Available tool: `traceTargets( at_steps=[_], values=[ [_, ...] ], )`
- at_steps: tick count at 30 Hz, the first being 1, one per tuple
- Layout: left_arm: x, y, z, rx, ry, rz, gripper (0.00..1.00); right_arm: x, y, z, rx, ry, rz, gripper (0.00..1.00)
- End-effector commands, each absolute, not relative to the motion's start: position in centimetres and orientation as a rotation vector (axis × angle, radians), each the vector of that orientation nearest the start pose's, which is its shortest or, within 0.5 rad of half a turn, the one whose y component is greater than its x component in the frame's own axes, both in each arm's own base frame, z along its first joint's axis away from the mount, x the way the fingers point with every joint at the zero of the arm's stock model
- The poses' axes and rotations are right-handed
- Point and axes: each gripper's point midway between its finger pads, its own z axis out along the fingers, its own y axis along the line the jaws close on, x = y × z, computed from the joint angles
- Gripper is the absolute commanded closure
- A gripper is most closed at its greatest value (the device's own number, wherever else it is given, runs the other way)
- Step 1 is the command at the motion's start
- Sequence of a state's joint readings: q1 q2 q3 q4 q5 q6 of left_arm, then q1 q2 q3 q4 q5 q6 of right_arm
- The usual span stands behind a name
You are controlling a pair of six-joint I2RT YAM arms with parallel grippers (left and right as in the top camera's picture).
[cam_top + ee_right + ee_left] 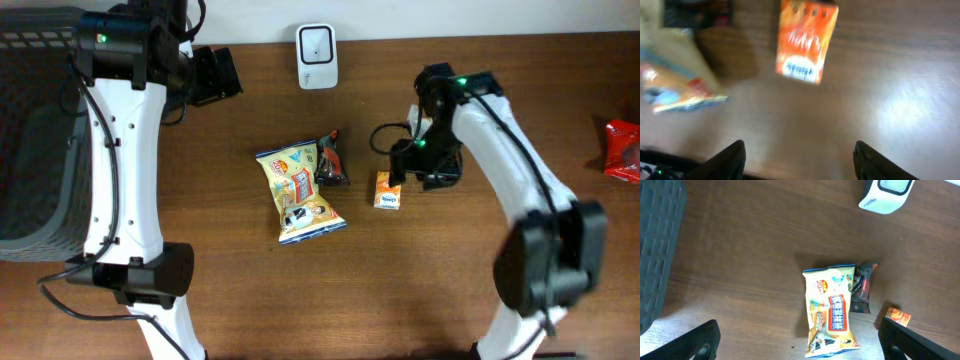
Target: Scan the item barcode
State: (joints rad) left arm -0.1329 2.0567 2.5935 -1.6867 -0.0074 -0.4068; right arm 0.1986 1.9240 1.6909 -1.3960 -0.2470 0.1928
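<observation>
At the far left a dark basket (30, 130) sits beside the left gripper (222, 76), whose 2 fingers (700, 340) are spread wide over bare wood, and the white scanner (317, 55) stands at the far edge of the table (300, 300). Near the middle a yellow snack bag (300, 195) touches a dark wrapper (330, 160). Just right of them the small orange box (387, 190) lies flat, its long axis running far-to-near with a slight tilt and its white-labelled end toward the near edge. The right gripper (412, 170) hovers just beside the box, its fingers (732, 157) apart and gripping nothing, and a red packet (622, 150) lies at the right edge.
</observation>
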Motion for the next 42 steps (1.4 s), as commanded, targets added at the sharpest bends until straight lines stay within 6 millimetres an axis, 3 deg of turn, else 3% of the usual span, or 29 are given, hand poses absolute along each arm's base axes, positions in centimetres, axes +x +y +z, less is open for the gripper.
traceTargets(
  at_steps=[1, 5, 6, 8, 11, 13, 17, 18, 22, 27, 28, 30, 31, 36, 39, 42],
  values=[
    [41.6, -5.3, 30.8, -0.361, 2.685, -0.153, 0.01, 30.7, 11.6, 17.1, -0.106, 3.141, 0.261, 0.31],
    [41.7, -5.3, 30.8, -0.362, 2.683, -0.158, 0.01, 28.1, 13.1, 17.9, -0.245, 3.162, 0.173, 0.31],
    [41.5, -6.3, 30.8, -0.354, 2.696, -0.234, 0.01, 27.9, 13.4, 17.8, -0.264, 3.166, 0.171, 0.32],
    [41.0, -8.9, 31.1, -0.102, 2.718, -0.389, 0.01, 27.9, 13.2, 17.7, -0.274, 3.159, 0.132, 0.30],
    [40.6, -10.5, 31.0, -0.002, 2.729, -0.423, 0.01, 28.4, 12.4, 17.6, -0.273, 3.143, 0.056, 0.25],
    [40.4, -11.0, 30.5, 0.015, 2.748, -0.415, 0.01, 30.1, 12.6, 17.6, -0.268, 3.077, 0.039, 0.01],
    [40.3, -10.7, 29.9, 0.009, 2.766, -0.383, 0.01, 35.0, 14.3, 18.3, -0.248, 2.871, 0.105, 0.01],
    [40.3, -10.7, 29.9, 0.009, 2.766, -0.383, 0.01, 35.8, 13.7, 18.1, -0.236, 2.851, 0.038, 0.01],
    [40.4, -10.7, 29.9, 0.008, 2.766, -0.383, 0.01, 36.8, 12.6, 14.5, -0.196, 2.942, -0.013, 0.01],
    [40.4, -10.7, 29.9, 0.008, 2.766, -0.383, 0.01, 38.0, 10.9, 7.9, 0.037, 3.151, 0.392, 0.01],
    [40.4, -10.7, 29.9, 0.008, 2.766, -0.383, 0.01, 38.0, 11.0, 7.2, -0.007, 3.163, 0.495, 0.05],
    [40.4, -10.7, 29.9, 0.008, 2.766, -0.383, 0.01, 37.7, 12.0, 5.6, -0.077, 3.178, 0.667, 0.52],
    [40.4, -10.7, 29.9, 0.008, 2.766, -0.383, 0.01, 37.6, 12.0, 4.9, -0.093, 3.187, 0.662, 0.59],
    [40.4, -10.7, 29.9, 0.008, 2.766, -0.383, 0.01, 36.7, 11.2, 2.5, -0.079, 3.212, 0.611, 0.61],
    [40.4, -10.7, 29.9, 0.008, 2.766, -0.383, 0.01, 36.2, 12.0, 0.8, -0.062, 3.183, 0.719, 0.59],
    [40.4, -10.7, 29.9, 0.008, 2.766, -0.383, 0.01, 36.3, 11.7, 0.2, -0.070, 3.173, 0.687, 0.59]
  ],
)
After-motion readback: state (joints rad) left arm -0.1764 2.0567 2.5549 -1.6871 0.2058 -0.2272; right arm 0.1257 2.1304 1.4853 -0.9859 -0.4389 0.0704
